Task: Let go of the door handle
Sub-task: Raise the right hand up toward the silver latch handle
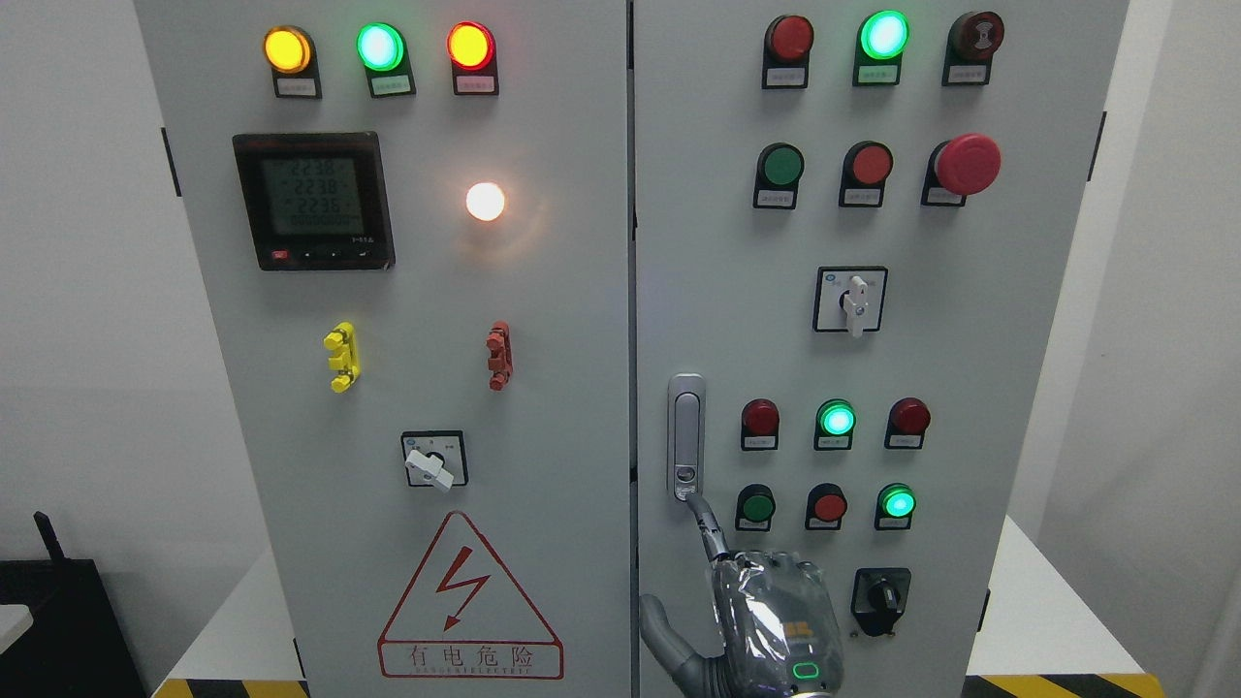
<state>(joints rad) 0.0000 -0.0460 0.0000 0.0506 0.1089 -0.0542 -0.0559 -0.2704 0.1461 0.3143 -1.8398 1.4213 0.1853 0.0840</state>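
Observation:
The silver door handle [685, 436] stands upright and flush at the left edge of the cabinet's right door [970, 368]. My right hand [671, 555], wrapped in clear plastic, comes up from the bottom edge just below it. Its index finger [706, 523] is stretched out, with the tip touching the handle's lower end by the lock. The thumb [659, 630] is spread to the left and nothing is grasped. The doors look closed. My left arm does not show.
Lamps, push buttons, a red mushroom stop button [966, 163] and rotary switches [880, 599] cover the right door around my hand. The left door [407, 388] carries a meter [313, 200] and a warning triangle [470, 601]. A white platform edge with hazard stripes [1066, 684] runs below.

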